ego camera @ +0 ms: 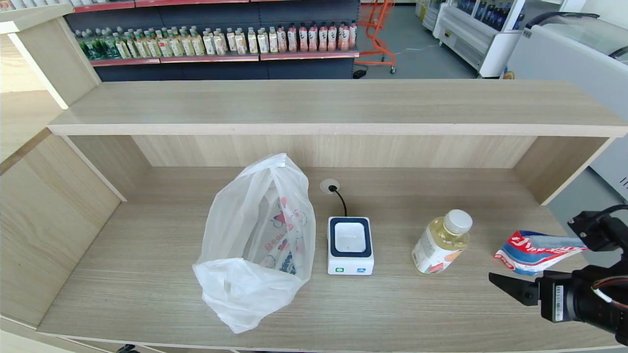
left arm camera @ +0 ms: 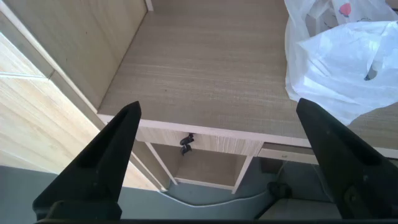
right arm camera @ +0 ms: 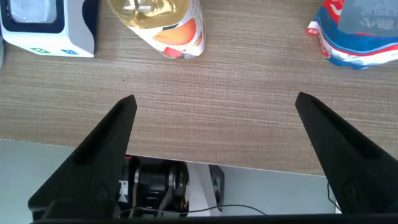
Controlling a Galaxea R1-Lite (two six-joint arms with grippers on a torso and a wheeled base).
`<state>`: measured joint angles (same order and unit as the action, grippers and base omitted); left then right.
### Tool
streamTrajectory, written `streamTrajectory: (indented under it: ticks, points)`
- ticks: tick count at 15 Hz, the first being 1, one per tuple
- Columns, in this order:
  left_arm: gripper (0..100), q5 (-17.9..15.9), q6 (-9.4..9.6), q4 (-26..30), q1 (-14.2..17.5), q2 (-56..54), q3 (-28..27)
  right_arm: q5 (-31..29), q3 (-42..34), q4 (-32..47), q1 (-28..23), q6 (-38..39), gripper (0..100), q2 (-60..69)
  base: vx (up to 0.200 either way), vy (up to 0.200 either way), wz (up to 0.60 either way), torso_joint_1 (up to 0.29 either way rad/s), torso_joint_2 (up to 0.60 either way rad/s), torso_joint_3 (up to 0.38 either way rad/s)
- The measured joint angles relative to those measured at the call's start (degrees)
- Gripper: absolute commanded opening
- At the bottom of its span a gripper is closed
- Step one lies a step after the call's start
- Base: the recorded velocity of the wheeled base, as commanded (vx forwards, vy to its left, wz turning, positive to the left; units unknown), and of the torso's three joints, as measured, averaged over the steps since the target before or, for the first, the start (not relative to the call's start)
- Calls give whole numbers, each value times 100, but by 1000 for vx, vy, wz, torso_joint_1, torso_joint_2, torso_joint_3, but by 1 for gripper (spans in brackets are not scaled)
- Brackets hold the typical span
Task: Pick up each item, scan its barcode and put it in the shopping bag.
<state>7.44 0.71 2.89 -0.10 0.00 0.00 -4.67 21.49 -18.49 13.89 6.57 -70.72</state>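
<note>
**Right claw open at the front edge, packet and bottle just ahead of it**

The right claw [right arm camera: 214, 106] sits at the lower right of the head view, over the front edge of the wooden surface [ego camera: 147, 274], with its two dark fingers spread wide and nothing between them. The closest item is a red, white and blue snack packet [ego camera: 535, 250]. It lies flat near the right edge of the frame, just above the claw, with its long axis running left to right. To the packet's left, a little nearer the middle, is a bottle [ego camera: 441, 241] of pale yellow drink with a white cap. It looks to be standing upright.

At centre frame is the white scanner [ego camera: 350, 245], its dark-framed window facing up. Left of it the translucent shopping bag [ego camera: 260, 240] is slumped, with a printed pattern showing on the plastic.

The left claw [left arm camera: 217, 112] is also spread open and empty. In the left wrist view it is over the surface's front edge, with the bag showing at the upper right.

Both loose items are right of the scanner, so the right arm is much the nearer. The packet probably needs the shortest reach, up and slightly right in the head view.
</note>
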Motion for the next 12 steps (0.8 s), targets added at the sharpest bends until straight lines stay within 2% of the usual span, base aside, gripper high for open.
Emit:
streamTrajectory:
  ticks: [5, 8, 12]
  points:
    - [100, 0, 0, 1, 0, 0, 0, -162, -226, -1531, 397, 32, 100, -1247, 0, 0, 0, 0, 0, 0]
    - [100, 2, 0, 0, 0, 0, 0, -167, -245, -2712, 601, 43, 100, -1953, 0, 0, 0, 0, 0, 0]
    - [100, 0, 0, 0, 0, 0, 0, -178, -239, -3583, 797, 13, 100, -2703, 0, 0, 0, 0, 0, 0]
